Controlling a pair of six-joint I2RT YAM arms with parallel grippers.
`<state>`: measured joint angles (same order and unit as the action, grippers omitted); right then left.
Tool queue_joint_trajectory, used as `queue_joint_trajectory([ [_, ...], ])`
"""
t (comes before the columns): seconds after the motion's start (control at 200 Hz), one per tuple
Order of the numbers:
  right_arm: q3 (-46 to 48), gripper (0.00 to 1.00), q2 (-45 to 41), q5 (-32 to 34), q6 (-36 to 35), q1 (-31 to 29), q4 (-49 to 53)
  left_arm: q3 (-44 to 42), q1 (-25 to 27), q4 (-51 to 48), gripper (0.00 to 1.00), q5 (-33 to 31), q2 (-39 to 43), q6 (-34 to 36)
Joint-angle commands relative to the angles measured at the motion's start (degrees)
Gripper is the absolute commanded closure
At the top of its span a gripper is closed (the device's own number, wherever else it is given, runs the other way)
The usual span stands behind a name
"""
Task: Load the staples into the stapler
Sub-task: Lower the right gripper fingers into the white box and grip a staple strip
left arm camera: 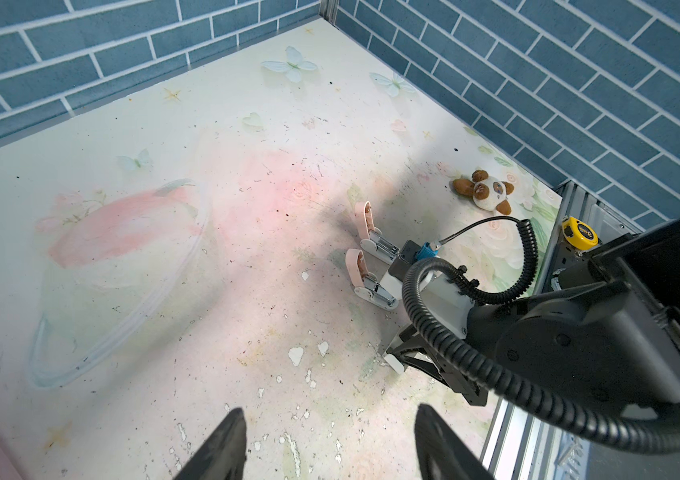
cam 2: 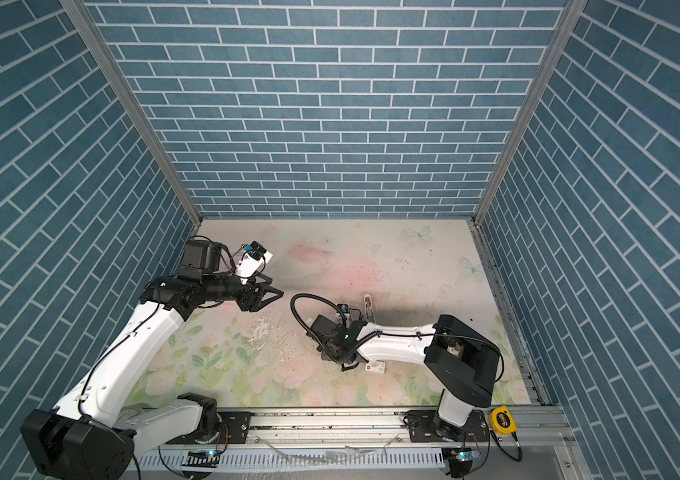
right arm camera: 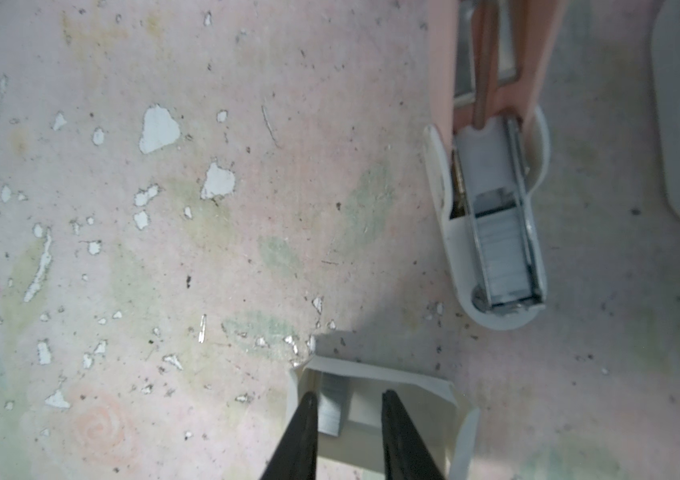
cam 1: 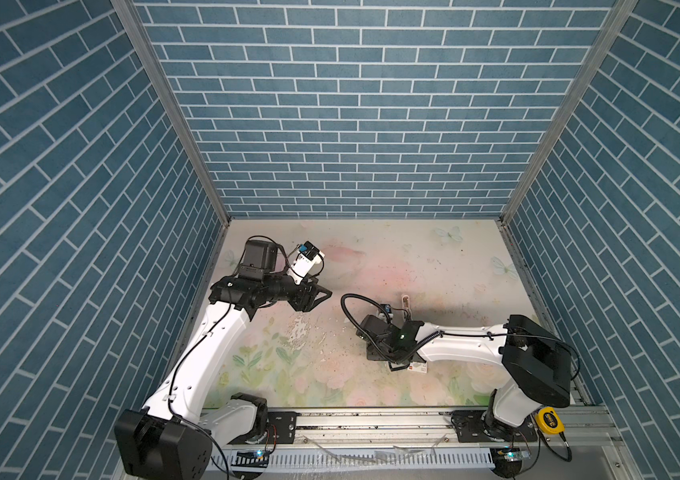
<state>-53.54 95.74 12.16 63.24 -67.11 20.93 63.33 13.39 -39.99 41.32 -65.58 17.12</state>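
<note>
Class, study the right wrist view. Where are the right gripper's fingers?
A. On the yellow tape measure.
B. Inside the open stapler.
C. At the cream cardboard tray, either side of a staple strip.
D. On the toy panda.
C: the right gripper is at the cream tray with the staples between its open jaws; the stapler lies apart.

1. A lab robot cell: brick-print wall panels (cam 1: 354, 124) box in a flower-printed worktop (cam 1: 413, 257).
2. Aluminium frame posts (cam 1: 169, 104) hold the panels; a base rail (cam 1: 371, 419) carries two robot arms (cam 1: 205, 345).
3. A yellow tape measure (cam 1: 549, 422) lies at that rail's end.
</note>
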Motion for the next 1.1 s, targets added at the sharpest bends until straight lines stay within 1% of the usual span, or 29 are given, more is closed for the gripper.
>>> queue_joint_trajectory([
  [0.0, -1.4, 0.71, 1.3, 0.1, 2.5, -0.2, 0.0, -0.5, -0.4, 0.4, 0.34, 0.7, 0.1, -0.3],
  [0.685, -0.9, 0.69, 2.2, -1.3, 1.5, -0.3, -2.6, -1.1, -0.7, 0.3, 0.34, 0.6, 0.8, -0.3],
  [1.095, -0.7, 0.68, 4.1, -2.6, 1.1, -0.1, -4.3, -1.5, -0.9, 0.3, 0.34, 0.7, 1.6, -0.2],
])
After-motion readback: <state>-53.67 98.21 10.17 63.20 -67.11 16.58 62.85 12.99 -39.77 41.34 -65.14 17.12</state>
